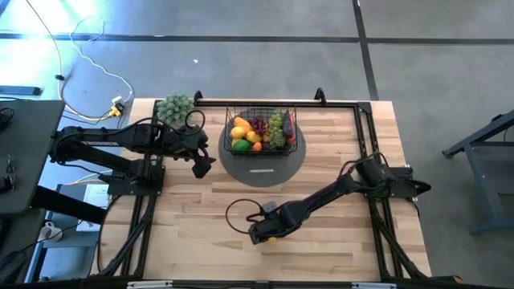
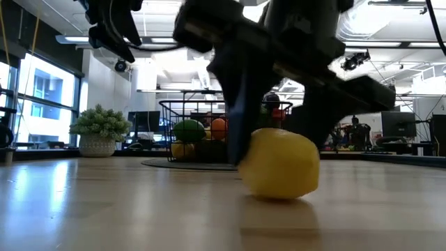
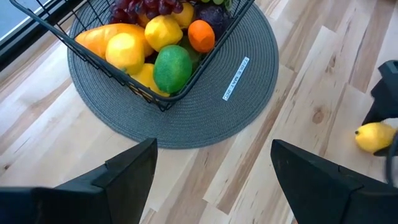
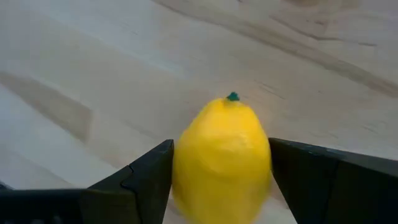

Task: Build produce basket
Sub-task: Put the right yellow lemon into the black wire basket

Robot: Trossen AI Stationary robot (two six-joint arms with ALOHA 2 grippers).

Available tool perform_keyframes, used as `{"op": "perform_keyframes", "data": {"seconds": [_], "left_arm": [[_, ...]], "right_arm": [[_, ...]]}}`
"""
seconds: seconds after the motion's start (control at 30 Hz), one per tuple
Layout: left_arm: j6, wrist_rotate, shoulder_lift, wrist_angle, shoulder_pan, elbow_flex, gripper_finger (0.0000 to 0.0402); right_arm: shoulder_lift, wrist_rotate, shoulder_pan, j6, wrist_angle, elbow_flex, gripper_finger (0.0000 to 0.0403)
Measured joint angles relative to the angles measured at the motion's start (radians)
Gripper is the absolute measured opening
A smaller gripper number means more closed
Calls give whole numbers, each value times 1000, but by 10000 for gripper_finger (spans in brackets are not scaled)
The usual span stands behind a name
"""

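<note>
The black wire basket (image 1: 261, 128) stands on a round grey mat (image 1: 261, 164) at the table's far middle. It holds lemons, mangoes, grapes, a lime-green fruit and other produce (image 3: 155, 43). One yellow lemon (image 4: 222, 155) lies on the table near the front edge and also shows in the low view (image 2: 279, 164). My right gripper (image 1: 265, 233) is down at this lemon, one finger on each side. My left gripper (image 1: 201, 167) hovers open (image 3: 214, 180) over the wood just left of the mat, holding nothing. My right gripper has the lemon's two long sides (image 4: 180, 162) between its two fingers (image 4: 143, 177), which come slanting down from the table's right. The lemon's green-tipped end (image 4: 232, 96) points away from the gripper. The lemon's underside (image 2: 279, 195) rests on the table.
A grey-green leafy bunch in a pot (image 1: 174, 107) stands at the far left corner, beside the left arm. A black cable loop (image 1: 241, 213) on the right arm stands out above the wood by the gripper. A black rail (image 1: 265, 103) runs along the far edge behind the basket.
</note>
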Motion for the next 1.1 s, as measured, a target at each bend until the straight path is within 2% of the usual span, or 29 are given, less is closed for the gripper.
{"op": "perform_keyframes", "data": {"seconds": [0.17, 0.37, 0.63, 1.1], "left_arm": [[4, 0, 0, -1, 0, 0, 305], [8, 0, 0, -5, 0, 0, 305], [32, -32, 0, -56, 0, 0, 305], [171, -198, 0, -55, 2, 0, 305]], "right_arm": [[11, -14, 0, 18, -1, -2, 220], [10, -20, 0, -5, 2, -2, 149], [-3, -18, -17, -66, 9, -2, 148], [-146, 130, -187, -257, 102, -2, 149]]}}
